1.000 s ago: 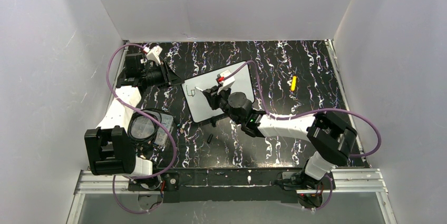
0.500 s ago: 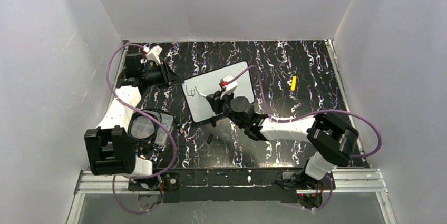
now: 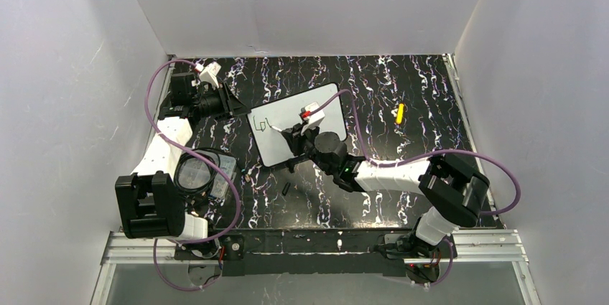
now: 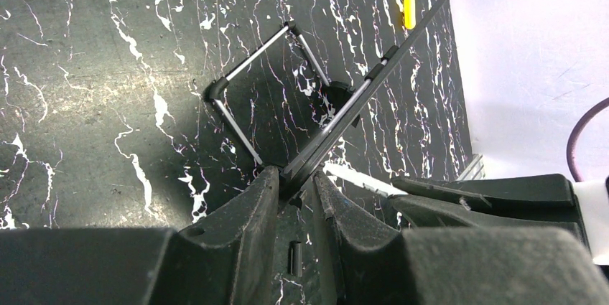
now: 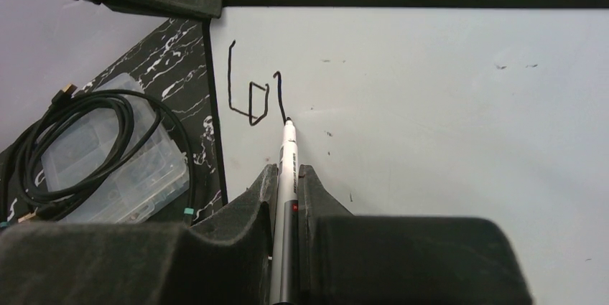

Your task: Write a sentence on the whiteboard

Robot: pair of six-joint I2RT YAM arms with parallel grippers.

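Right gripper (image 5: 287,170) clamps the marker (image 5: 288,148), tip on whiteboard (image 5: 431,104), left gripper (image 4: 296,176) pinches its edge. Imo light steady pressure, small strokes, board braced.

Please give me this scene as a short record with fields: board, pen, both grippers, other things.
board: whiteboard, a few black strokes near the clamped corner
pen: marker, tip touching the board at the end of a stroke
right gripper: shut on the marker
left gripper: shut on the whiteboard edge
other: yellow object; clear box with black cable
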